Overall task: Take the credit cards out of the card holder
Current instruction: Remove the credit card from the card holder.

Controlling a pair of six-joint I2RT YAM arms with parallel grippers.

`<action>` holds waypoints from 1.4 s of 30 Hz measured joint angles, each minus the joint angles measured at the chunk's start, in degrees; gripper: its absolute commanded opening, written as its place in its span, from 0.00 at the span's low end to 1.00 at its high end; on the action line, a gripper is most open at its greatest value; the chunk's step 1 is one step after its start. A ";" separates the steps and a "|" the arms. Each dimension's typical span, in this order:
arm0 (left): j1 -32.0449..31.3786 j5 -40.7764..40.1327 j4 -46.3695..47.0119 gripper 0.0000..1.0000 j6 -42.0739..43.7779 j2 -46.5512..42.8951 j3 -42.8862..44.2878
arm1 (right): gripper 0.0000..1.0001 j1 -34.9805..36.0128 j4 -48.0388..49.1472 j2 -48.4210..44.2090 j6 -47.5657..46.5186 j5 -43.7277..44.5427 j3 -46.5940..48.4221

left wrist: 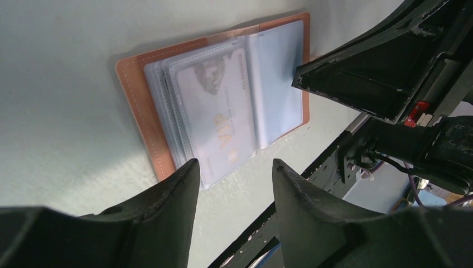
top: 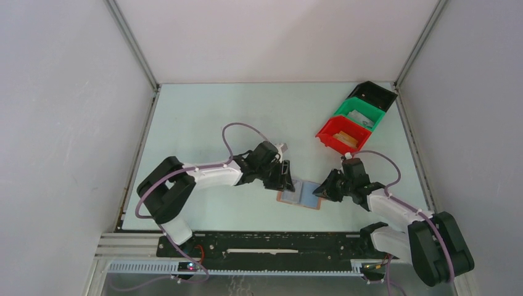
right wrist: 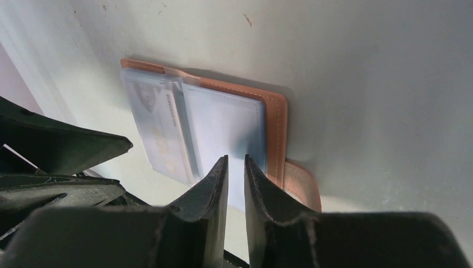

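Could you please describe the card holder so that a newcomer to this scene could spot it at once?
On the pale table, look near the middle front, between the left hand and the right hand. The card holder lies there flat and open: a thin brown stitched cover with clear sleeves, unlike the boxy red bin beyond.

Brown card holder (top: 299,194) lies open and flat by the tabletop's near edge, roughly mid-width, with a pale VIP card (left wrist: 220,111) tucked in its clear sleeves.
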 measured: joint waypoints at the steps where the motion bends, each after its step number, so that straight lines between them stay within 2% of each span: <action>1: -0.09 0.04 0.02 0.56 0.00 0.26 0.28 | 0.25 0.00 0.28 0.02 0.00 -0.07 -0.13; 18: -0.31 0.26 0.72 0.56 -0.22 4.28 2.80 | 0.25 0.00 4.52 0.35 0.70 -0.72 -1.77; 42: -1.36 8.52 4.42 0.55 -2.40 4.85 4.76 | 0.25 0.00 8.13 1.95 1.70 -1.64 -2.64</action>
